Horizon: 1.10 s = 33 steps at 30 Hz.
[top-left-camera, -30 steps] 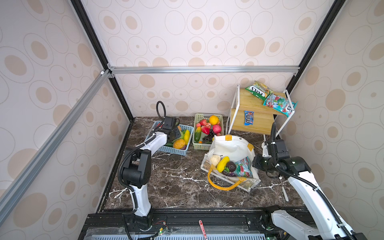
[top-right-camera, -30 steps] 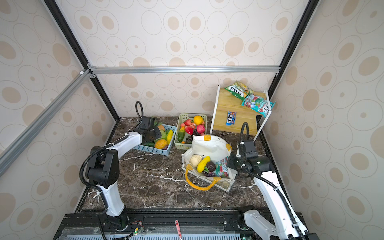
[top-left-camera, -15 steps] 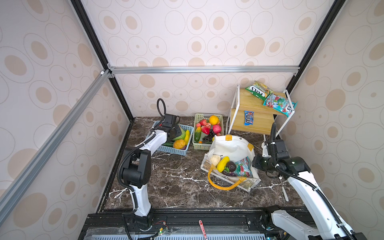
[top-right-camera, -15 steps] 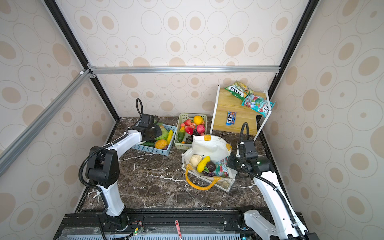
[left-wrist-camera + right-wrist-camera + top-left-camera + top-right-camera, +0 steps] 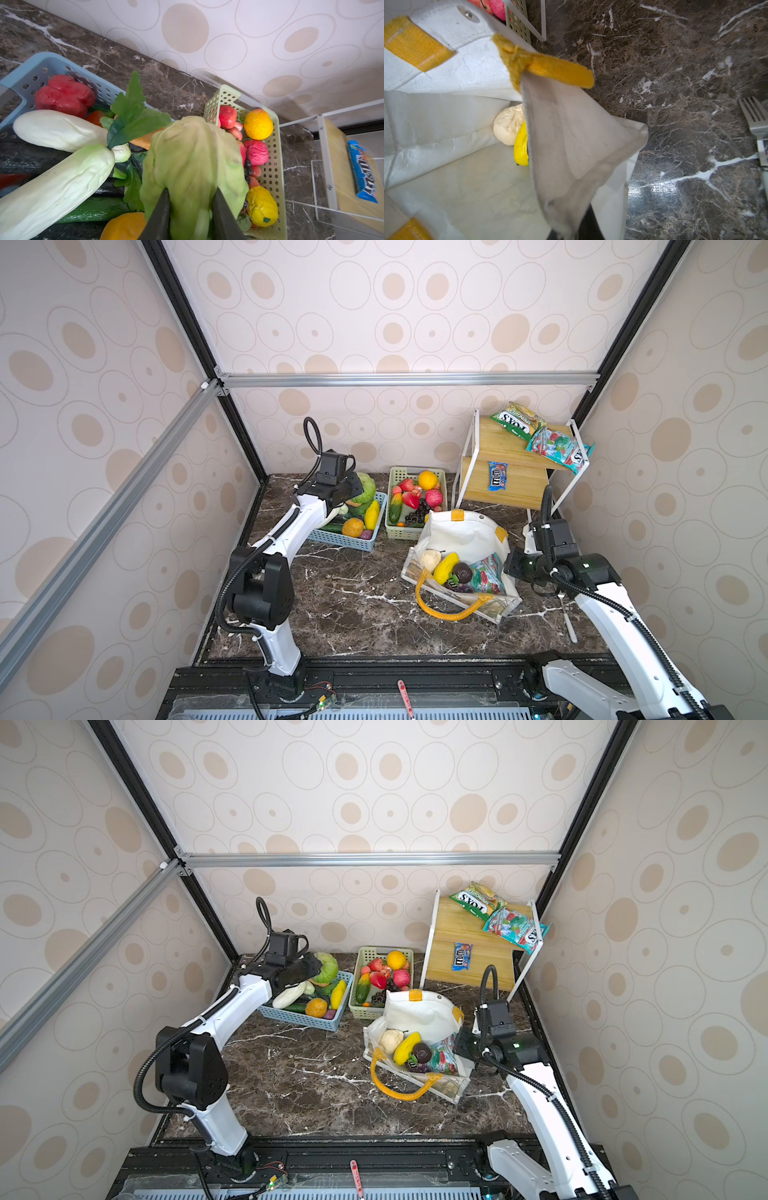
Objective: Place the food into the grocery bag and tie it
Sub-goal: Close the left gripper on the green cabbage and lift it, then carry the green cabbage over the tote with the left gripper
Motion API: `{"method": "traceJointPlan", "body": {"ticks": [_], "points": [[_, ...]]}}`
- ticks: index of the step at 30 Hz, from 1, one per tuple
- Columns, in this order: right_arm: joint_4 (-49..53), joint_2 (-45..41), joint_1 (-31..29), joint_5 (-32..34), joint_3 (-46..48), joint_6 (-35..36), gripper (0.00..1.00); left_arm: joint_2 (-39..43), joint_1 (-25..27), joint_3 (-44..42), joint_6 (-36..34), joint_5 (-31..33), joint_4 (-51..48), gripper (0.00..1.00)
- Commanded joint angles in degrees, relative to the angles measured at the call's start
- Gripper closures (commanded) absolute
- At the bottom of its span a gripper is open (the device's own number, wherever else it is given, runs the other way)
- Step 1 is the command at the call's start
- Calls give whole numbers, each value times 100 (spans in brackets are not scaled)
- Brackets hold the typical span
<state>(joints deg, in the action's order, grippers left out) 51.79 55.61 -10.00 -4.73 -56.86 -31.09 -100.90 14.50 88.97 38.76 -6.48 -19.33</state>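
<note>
Two grips holding, left gripper (image 5: 191, 190) squeezing green cabbage (image 5: 191, 153) at blue basket (image 5: 25, 72), right gripper (image 5: 513, 567) pinching grocery bag (image 5: 571, 135) edge.

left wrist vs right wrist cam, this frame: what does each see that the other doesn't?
Left wrist only: left gripper pinching the green cabbage; blue basket; white radish.
Right wrist only: right gripper holding the grocery bag by its rim; a white piece and a yellow piece inside; a fork.
Both: green basket, marble tabletop.
</note>
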Motion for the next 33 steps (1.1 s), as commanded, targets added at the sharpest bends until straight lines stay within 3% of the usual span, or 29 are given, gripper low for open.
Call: {"method": "traceJointPlan", "body": {"ticks": [1, 19, 33], "points": [[248, -12, 3, -39, 70, -59, 91, 310, -6, 228, 25, -304, 78, 83], [244, 28, -1, 46, 37, 5, 91, 1275, 174, -374, 483, -1477, 553, 83], [197, 129, -1, 87, 21, -68, 91, 1618, 746, -382, 599, -1677, 624, 82]]}}
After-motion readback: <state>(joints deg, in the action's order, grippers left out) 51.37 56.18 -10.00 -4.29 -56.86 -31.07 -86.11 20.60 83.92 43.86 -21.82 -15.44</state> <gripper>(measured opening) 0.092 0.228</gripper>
